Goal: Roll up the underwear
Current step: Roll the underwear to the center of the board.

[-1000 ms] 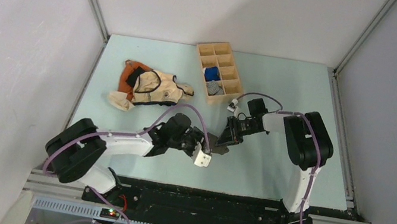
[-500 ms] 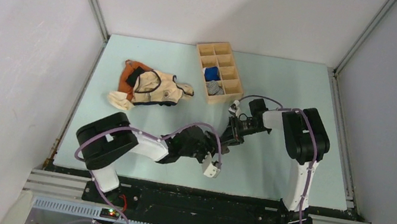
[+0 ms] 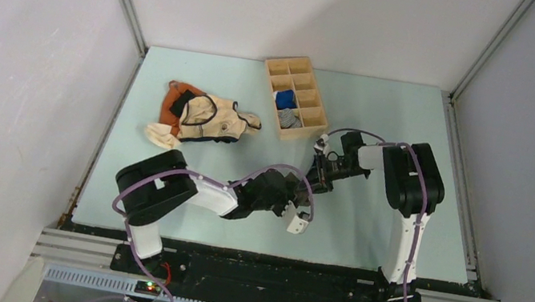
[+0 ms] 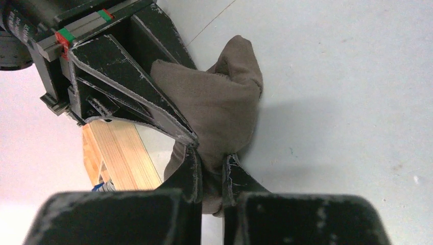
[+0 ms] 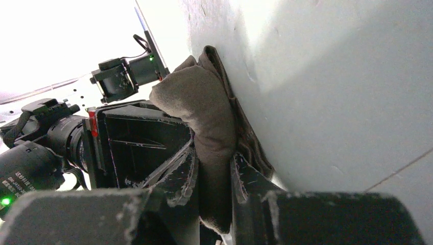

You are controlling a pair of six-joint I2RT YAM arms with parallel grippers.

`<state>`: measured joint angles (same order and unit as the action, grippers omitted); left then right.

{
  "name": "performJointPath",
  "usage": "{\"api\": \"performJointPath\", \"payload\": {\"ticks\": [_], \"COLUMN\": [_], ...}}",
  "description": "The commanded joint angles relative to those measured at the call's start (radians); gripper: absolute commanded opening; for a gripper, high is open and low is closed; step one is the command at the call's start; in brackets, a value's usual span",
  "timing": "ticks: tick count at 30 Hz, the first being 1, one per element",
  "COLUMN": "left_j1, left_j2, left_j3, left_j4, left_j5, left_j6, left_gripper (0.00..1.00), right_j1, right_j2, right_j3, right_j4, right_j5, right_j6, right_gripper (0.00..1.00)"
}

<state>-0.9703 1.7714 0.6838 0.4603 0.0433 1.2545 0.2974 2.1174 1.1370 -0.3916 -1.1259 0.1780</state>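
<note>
The underwear is a bunched olive-brown wad of soft fabric, pinched from two sides just above the table. In the left wrist view my left gripper is shut on its lower edge, and the right gripper's fingers clamp the same wad from the upper left. The right wrist view has my right gripper shut on a fold of the underwear, with the left gripper's dark body behind it. From above, both grippers meet near the table's middle, left gripper and right gripper, and they hide nearly all of the cloth.
A wooden compartment box stands at the back, holding a blue cloth roll and a grey roll. A cream-and-orange garment lies at the back left. The box edge is close behind the grippers.
My left arm moved a little right and down beside the right gripper and its jaws closed on the underwear. The right gripper kept its hold, shifting slightly right and back.
</note>
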Motion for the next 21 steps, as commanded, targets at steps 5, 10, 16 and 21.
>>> {"api": "performJointPath", "payload": {"ticks": [5,10,16,21], "left_j1": [0.045,0.055,0.070,0.067], "left_j2": [0.062,0.050,0.079,0.109], "left_j3": [0.056,0.106,0.287,0.406], "left_j4": [-0.204,-0.384,-0.828,-1.136], "left_j5": [-0.123,-0.070,0.029,0.121], "left_j6": [-0.055,-0.041,-0.042,-0.070], "left_gripper": [0.00,0.00,0.00,0.00], "right_j1": [0.039,-0.032,-0.218,-0.334], "right_j2": [0.072,-0.026,-0.365,-1.038], "right_j3": [-0.020,0.023,0.054,-0.344], "right_j4": [-0.105,-0.155,-0.192,0.261], "right_j5": [0.174,0.214,0.324,0.580], "right_j6": [-0.075,-0.093,-0.291,-0.421], "right_gripper": [0.35,0.83,0.99,0.99]}}
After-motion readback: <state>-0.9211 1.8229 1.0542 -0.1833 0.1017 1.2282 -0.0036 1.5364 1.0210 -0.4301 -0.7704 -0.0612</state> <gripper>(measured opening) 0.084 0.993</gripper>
